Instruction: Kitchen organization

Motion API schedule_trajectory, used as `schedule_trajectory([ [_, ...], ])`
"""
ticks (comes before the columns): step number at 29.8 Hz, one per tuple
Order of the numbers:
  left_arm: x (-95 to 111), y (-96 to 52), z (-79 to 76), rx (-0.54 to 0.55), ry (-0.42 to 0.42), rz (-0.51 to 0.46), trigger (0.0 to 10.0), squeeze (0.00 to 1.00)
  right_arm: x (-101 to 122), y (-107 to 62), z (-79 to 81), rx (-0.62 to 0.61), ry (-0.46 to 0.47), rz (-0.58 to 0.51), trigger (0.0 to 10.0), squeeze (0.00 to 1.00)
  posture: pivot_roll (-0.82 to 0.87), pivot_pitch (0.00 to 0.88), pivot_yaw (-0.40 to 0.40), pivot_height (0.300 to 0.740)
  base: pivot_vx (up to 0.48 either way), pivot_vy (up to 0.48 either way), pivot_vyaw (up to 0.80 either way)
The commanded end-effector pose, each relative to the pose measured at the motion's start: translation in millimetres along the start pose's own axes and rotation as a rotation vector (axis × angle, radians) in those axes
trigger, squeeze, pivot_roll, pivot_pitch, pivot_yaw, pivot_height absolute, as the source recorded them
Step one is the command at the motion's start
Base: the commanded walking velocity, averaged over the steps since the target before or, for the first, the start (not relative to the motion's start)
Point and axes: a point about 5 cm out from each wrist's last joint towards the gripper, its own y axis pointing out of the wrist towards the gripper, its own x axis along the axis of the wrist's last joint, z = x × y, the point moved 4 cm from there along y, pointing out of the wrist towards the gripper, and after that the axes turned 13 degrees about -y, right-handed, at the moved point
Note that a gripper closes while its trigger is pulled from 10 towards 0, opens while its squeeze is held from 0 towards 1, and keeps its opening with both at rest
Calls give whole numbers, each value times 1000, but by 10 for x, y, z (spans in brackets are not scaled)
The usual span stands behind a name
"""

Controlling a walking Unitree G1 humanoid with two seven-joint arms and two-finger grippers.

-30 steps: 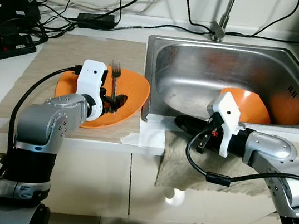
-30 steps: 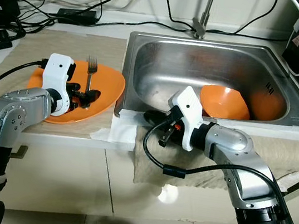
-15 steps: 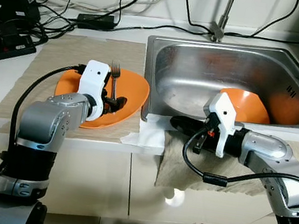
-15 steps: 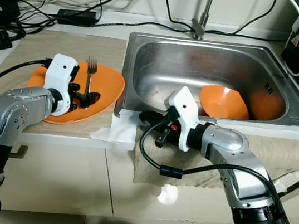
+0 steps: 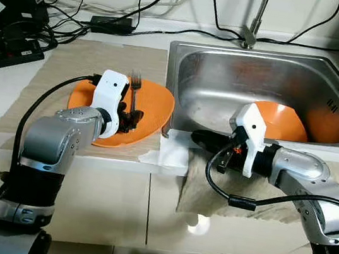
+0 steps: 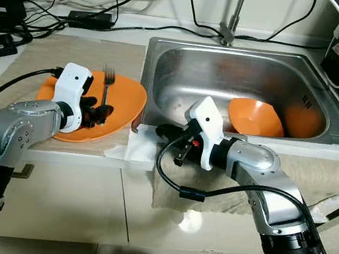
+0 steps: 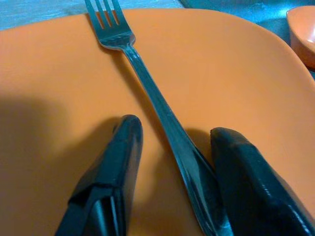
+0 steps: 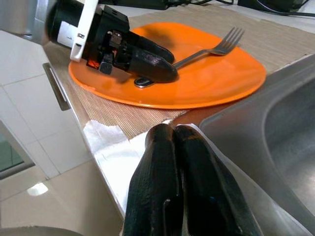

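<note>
1. Orange plate lies on a woven beige mat on the surface, just beside the sink's left rim and near the surface's front edge.
2. A metal fork rests on the plate, tines pointing toward the back wall.
3. The left gripper sits low over the plate with its fingers parted, one on each side of the fork's handle; one finger touches the handle, the other stands apart from it.
4. The right gripper has its fingers pressed together with nothing between them, lying over the front-left corner of the steel sink above white paper.
5. An orange bowl sits tilted inside the sink toward its right side.
</note>
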Motion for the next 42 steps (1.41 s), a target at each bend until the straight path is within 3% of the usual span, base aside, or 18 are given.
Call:
schedule_trajectory([
  [1, -129, 38, -3, -12, -6, 49, 0, 0, 31, 26, -8, 5, -4, 0, 10000, 0, 79, 32, 45, 740, 0, 0, 0],
  [3, -129, 38, -3, -12, -6, 49, 0, 0, 31, 26, -8, 5, -4, 0, 10000, 0, 79, 32, 45, 740, 0, 0, 0],
  [7, 174, -9, -31, -47, -14, -94, 0, 0, 27, 35, -5, 1, 2, -3, 10000, 0, 78, 33, 46, 740, 0, 0, 0],
  [12, 389, -87, -39, -73, 3, -172, 0, 0, 21, 35, -7, -4, 8, -4, 10000, 0, 79, 35, 43, 740, 0, 0, 0],
  [21, 414, -114, 1, -69, 48, -179, 0, 0, 23, 55, -10, -11, 15, -10, 10000, 0, 86, 39, 40, 740, 0, 0, 0],
  [22, 401, -109, -7, -66, 51, -168, 2824, 0, 22, 56, -9, -10, 15, -10, 10000, 0, 86, 38, 40, 740, 0, 0, 0],
  [23, 401, -109, -7, -66, 51, -168, 2824, 0, 22, 56, -9, -10, 15, -10, 10000, 0, 86, 38, 40, 740, 0, 0, 0],
  [24, 400, -107, -9, -60, 39, -168, 8235, 0, 22, 57, -7, -10, 16, -10, 10000, 0, 86, 38, 40, 740, 0, 0, 0],
  [25, 404, -103, -38, -64, 30, -170, 10000, 1000, 26, 63, -5, -9, 16, -12, 10000, 0, 86, 38, 40, 740, 0, 0, 0],
  [34, 211, -25, -32, -35, 8, -106, 10000, 1000, 30, 79, 4, -12, 16, -16, 10000, 0, 81, 34, 44, 740, 0, 0, 0],
  [42, 204, -22, 4, -18, 9, -91, 10000, 1000, 20, 75, 0, -12, 16, -13, 10000, 0, 80, 29, 45, 740, 0, 0, 0],
])
